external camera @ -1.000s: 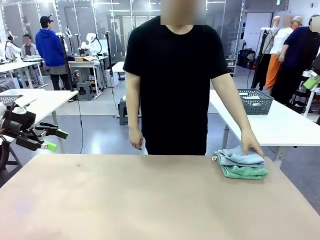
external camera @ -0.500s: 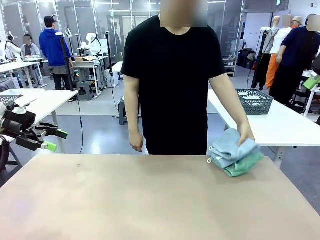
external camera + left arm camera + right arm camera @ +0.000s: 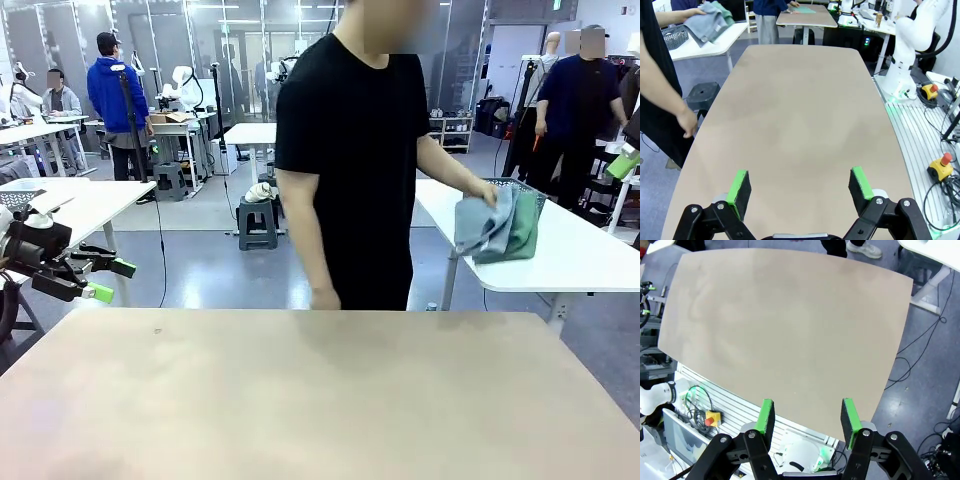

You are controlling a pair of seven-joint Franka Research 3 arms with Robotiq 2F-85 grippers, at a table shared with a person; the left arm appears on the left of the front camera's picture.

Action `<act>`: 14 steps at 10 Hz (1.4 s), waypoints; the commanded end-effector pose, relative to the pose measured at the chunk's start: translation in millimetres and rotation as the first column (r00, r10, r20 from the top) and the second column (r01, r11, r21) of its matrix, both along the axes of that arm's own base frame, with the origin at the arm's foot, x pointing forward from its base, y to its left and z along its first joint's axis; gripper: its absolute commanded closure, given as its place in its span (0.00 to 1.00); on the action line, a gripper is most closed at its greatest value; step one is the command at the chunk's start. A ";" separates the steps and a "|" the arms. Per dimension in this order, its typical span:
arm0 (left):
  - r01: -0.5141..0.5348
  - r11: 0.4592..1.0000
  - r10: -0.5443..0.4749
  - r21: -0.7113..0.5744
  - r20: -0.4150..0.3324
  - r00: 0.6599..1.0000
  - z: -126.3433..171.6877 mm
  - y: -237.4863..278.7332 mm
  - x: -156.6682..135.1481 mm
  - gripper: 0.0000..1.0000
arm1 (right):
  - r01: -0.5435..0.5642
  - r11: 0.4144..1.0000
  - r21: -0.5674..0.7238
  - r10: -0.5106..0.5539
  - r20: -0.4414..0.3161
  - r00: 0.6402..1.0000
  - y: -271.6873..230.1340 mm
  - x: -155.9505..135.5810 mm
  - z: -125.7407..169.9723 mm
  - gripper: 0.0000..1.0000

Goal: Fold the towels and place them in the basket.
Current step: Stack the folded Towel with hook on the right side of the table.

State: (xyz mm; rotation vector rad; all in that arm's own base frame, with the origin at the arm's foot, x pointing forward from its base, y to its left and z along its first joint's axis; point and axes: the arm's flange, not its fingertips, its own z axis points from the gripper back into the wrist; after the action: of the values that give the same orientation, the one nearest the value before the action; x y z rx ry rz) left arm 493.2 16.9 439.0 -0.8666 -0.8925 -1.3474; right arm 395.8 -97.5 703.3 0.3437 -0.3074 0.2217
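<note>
Table (image 3: 300,400): beige top, bare surface seen in the front view and both wrist views.
Person (image 3: 350,150): stands at the far edge of the table, black T-shirt, body turned toward the white side table (image 3: 560,260) on the robot's right.
Person's hand (image 3: 487,195): grips the towels and holds them in the air over the side table.
Towels (image 3: 495,228): two, held together and hanging down; the pale blue-grey one faces the camera, the mint green one lies behind it toward the right. In the left wrist view they appear at the top left corner (image 3: 707,20).
Basket (image 3: 535,195): dark grey mesh, on the side table, directly behind the hanging towels and mostly covered by them; a corner of it shows beside the towels in the left wrist view (image 3: 674,36).
Left gripper (image 3: 105,280): off the left edge of the table, raised above it; fingers spread wide, nothing between the green pads (image 3: 739,186).
Right gripper (image 3: 806,422): above the near edge of the table, looking down on it; fingers parted with a clear gap, nothing held.
</note>
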 end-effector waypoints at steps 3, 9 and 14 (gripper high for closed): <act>-0.003 1.000 0.003 0.003 0.004 1.000 1.0 0.0 -0.5 0.00 | 0.006 1.000 0.017 -0.005 -0.011 1.000 1.5 0.8 3.1 0.33; -0.003 1.000 0.003 0.003 0.004 1.000 1.0 0.0 -0.5 0.00 | 0.006 1.000 0.017 -0.005 -0.011 1.000 1.5 0.8 3.1 0.33; -0.003 1.000 0.003 0.003 0.004 1.000 1.0 0.0 -0.5 0.00 | 0.006 1.000 0.017 -0.005 -0.011 1.000 1.5 0.8 3.1 0.33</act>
State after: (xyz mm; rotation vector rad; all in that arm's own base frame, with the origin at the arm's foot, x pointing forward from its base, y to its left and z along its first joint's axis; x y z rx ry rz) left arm 493.2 16.9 439.0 -0.8666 -0.8925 -1.3474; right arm 395.9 -97.3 704.2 0.3437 -0.3091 0.2230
